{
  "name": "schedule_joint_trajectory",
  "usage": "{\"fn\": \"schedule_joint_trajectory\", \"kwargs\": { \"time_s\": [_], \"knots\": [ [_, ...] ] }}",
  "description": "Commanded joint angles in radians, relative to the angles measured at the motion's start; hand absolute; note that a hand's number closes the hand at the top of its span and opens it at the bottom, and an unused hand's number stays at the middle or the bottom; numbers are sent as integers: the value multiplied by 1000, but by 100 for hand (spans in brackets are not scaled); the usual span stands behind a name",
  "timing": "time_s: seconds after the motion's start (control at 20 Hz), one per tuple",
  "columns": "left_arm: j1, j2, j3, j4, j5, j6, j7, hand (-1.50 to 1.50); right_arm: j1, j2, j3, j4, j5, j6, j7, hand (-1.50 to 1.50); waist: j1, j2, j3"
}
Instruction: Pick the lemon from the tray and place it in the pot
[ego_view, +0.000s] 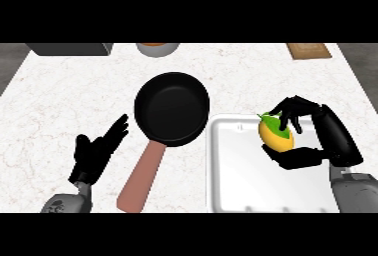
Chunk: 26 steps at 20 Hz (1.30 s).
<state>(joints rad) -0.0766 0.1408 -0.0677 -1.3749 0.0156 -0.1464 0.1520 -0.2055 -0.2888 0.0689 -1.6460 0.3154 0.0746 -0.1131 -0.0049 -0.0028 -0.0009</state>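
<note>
A yellow lemon (277, 139) with a green leaf on top is over the right part of the white tray (229, 170). My right hand (336, 137) is shut on the lemon, with fingers curled over its top and the thumb under its lower side. I cannot tell whether the lemon rests on the tray or is lifted off it. A black pan (173, 107) with a long reddish-brown handle (142, 177) lies left of the tray, its handle pointing toward me. My left hand (94, 152) rests open at the lower left, fingers straight, apart from the pan.
Along the counter's far edge stand a dark grey box (70, 48) at the left, a round orange-topped container (156, 48) in the middle and a brown board (308, 50) at the right. White marble counter (59, 100) surrounds everything.
</note>
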Motion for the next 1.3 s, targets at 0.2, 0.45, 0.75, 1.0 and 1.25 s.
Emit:
{"fn": "schedule_joint_trajectory", "kwargs": {
  "time_s": [0.2,0.45,0.75,1.0,1.25],
  "knots": [
    [11,7,14,-37,8,-18,14,0,-226,47,85,-159,128,46,405,150,9,0,0],
    [21,21,3,-24,-9,-39,-10,0,-455,139,181,66,232,69,501,150,26,3,0],
    [-27,-10,10,24,-14,-20,7,0,-643,225,220,278,335,88,574,150,21,5,0],
    [16,-29,-20,9,-46,-5,-28,0,-796,234,223,501,394,113,528,150,30,8,0],
    [7,-37,-21,16,-43,-9,-38,0,-815,248,372,638,583,94,577,150,30,9,0]
  ]
}}
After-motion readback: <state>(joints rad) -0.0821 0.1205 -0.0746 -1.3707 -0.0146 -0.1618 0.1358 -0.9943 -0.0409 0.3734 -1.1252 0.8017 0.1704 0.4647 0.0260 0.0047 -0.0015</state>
